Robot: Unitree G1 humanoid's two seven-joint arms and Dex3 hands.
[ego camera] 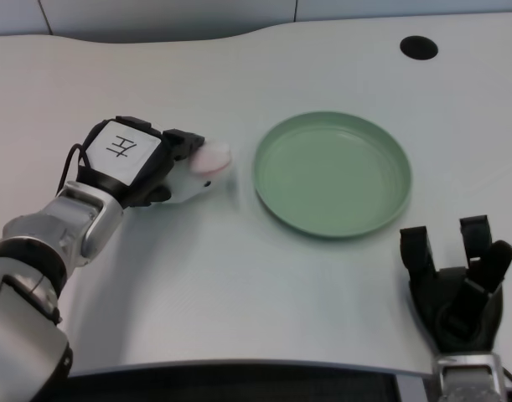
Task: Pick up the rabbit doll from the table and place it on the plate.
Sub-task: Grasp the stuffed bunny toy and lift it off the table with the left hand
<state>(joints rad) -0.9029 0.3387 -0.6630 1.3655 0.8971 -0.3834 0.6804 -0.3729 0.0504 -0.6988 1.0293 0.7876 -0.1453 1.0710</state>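
My left hand (131,161) is at the table's (197,276) left, fingers closing around the rabbit doll (204,170), not yet gripping it. Doll is small, white with a pink patch, blurred, mostly hidden behind my fingers; only its right end pokes out. It sits just left of the green plate (333,173), not on it. Can't tell if it's off the table.

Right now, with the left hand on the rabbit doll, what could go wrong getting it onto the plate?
The left hand covers most of the rabbit doll, which looks blurred, so the hold may end up loose and it could slip out. The green plate lies close beside it; a low carry might knock its raised rim.
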